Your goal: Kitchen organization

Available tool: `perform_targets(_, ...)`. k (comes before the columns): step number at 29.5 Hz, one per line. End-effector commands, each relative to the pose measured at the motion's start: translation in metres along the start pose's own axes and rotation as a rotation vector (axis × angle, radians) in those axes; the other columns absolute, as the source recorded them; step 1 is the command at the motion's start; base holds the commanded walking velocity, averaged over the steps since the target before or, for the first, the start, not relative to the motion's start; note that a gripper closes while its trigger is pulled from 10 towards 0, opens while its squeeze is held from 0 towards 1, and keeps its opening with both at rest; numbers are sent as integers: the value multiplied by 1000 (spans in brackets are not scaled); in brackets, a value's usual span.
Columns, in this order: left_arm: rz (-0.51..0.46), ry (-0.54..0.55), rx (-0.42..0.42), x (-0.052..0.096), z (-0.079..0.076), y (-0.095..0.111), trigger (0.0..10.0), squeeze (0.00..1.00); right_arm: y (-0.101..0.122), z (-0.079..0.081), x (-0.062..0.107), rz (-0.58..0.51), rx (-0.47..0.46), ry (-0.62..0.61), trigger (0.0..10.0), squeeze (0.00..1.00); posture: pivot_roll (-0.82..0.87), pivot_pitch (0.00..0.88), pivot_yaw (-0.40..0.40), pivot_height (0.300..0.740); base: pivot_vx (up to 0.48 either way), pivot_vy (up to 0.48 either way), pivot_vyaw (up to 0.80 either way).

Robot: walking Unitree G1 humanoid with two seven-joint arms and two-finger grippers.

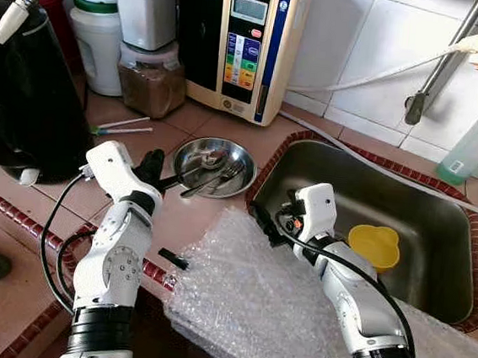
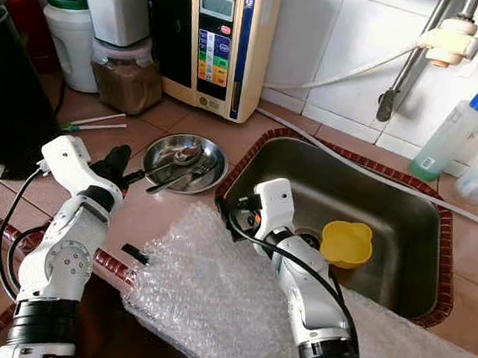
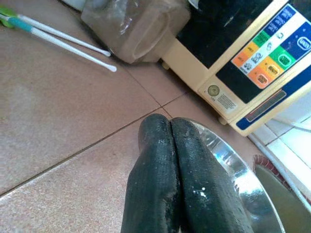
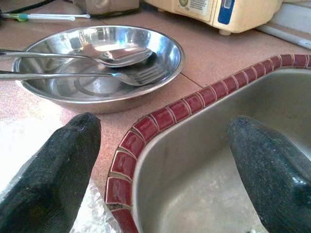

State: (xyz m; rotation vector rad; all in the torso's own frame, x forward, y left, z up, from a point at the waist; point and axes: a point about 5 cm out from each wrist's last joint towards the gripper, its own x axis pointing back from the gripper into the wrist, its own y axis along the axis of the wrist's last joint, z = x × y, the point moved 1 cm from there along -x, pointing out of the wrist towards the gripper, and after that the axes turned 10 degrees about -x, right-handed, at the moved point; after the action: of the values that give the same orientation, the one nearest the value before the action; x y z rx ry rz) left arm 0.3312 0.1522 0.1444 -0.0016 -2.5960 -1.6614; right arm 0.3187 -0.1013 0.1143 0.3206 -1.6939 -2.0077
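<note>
— Where's the steel dish [image 1: 213, 166] against the grippers?

— On the counter [image 1: 210, 218] beside the sink [image 1: 436, 240]; the left gripper [image 1: 149, 168], fingers pressed together, sits at its near rim; the right gripper [image 4: 165, 165], fingers spread wide, straddles the sink's red-tiled edge [image 4: 160, 119] just short of it.

— Contents?

— A spoon [image 4: 97, 56] and fork [image 4: 121, 75] lie in the dish; a yellow cup [image 1: 374, 246] sits in the sink.

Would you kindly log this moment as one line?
left gripper shut, at bowl rim | right gripper open over sink edge | spoon, fork in bowl
</note>
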Motion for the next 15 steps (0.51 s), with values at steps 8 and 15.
perform_targets(8, -148, -8, -95, 9, 1, 25, 10000, 1000, 4, -4, 0, -11, 12, -12, 10000, 1000, 33, 0, -49, 740, 0, 0, 0)
perform_targets(15, -231, -120, -303, 27, -4, 16, 10000, 1000, 1, 0, -2, -10, 11, -7, 10000, 1000, 47, 0, -55, 740, 0, 0, 0)
